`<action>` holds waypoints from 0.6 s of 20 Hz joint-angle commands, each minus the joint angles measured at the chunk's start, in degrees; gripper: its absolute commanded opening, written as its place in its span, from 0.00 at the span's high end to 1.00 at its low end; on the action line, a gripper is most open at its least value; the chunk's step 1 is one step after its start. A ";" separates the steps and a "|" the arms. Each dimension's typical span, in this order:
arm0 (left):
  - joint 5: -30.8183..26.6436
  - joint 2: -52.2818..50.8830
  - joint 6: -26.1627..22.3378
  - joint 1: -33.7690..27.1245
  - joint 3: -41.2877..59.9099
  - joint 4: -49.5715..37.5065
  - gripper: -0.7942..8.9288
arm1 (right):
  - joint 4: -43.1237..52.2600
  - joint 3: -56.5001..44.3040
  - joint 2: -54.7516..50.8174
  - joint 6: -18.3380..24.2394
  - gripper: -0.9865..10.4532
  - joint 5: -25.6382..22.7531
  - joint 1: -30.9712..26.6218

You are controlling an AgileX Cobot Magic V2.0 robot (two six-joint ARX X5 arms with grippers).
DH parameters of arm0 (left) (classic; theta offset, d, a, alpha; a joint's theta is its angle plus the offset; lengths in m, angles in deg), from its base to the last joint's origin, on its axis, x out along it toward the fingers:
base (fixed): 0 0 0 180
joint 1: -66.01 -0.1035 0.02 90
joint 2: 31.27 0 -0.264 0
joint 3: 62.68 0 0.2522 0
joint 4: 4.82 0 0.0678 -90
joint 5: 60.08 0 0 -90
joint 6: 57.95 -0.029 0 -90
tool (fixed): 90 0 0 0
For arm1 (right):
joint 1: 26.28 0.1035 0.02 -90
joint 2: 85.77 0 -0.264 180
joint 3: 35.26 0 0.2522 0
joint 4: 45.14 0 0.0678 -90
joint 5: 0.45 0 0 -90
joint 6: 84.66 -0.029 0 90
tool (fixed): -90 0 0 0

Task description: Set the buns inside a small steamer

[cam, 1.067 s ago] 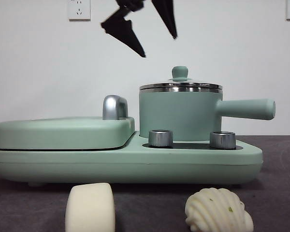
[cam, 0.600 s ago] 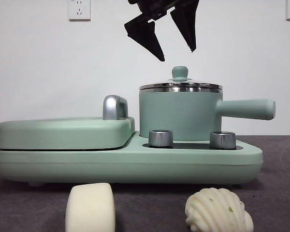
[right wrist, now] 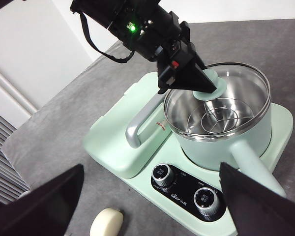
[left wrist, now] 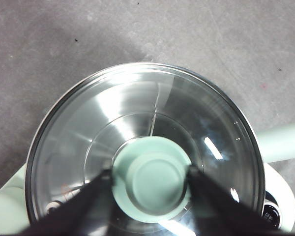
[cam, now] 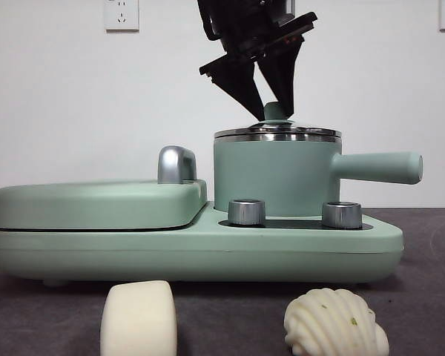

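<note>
Resting on grey felt-like table [cam: 430, 311], cooker base [cam: 208, 252], white wall [cam: 59, 96], sockets [cam: 122, 15]

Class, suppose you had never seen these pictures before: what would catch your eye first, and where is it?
First, the big black left gripper reaching down from above, its jaws closed on the green knob on the steamer lid. Next, the mint-green cooker base with two steel dials. Lastly, two pale buns on the table in front: the smooth bun and the ridged bun.
</note>
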 commanded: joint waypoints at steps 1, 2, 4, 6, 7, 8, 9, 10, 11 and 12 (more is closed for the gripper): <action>0.00 0.92 -1.18 0.52 -1.84 -0.39 0.77 | 0.42 0.92 0.35 -0.17 0.53 0.04 0.00; 0.00 0.90 -1.36 0.52 -1.84 -0.39 0.79 | 0.42 0.92 0.35 -0.17 0.53 0.04 0.00; 0.00 0.90 -1.40 0.52 -1.84 -0.26 0.83 | 0.42 0.92 0.35 -0.17 0.53 0.04 0.00; 0.00 0.90 -1.68 0.52 -2.10 0.79 0.83 | 0.44 0.92 0.35 -0.20 0.53 0.04 0.00; -0.02 0.90 -2.10 0.52 -2.69 1.73 0.83 | 0.42 0.92 0.35 -0.22 0.53 0.07 0.00; 0.00 0.90 -2.23 0.52 -3.41 2.25 0.83 | 0.42 0.92 0.35 -0.24 0.53 0.07 0.00; 0.00 0.90 -2.19 0.52 -4.61 2.75 0.83 | 0.42 0.92 0.35 -0.26 0.53 0.07 0.00; 0.00 0.90 -2.03 0.48 -6.21 3.61 0.83 | 0.42 0.92 0.35 -0.33 0.53 0.07 0.00; 0.00 0.90 -1.95 0.39 -7.91 4.52 0.83 | 0.39 0.92 0.35 -0.46 0.53 0.09 0.00; -0.02 0.90 -1.95 0.39 -9.53 5.46 0.83 | 0.28 0.92 0.35 -0.44 0.53 0.09 0.00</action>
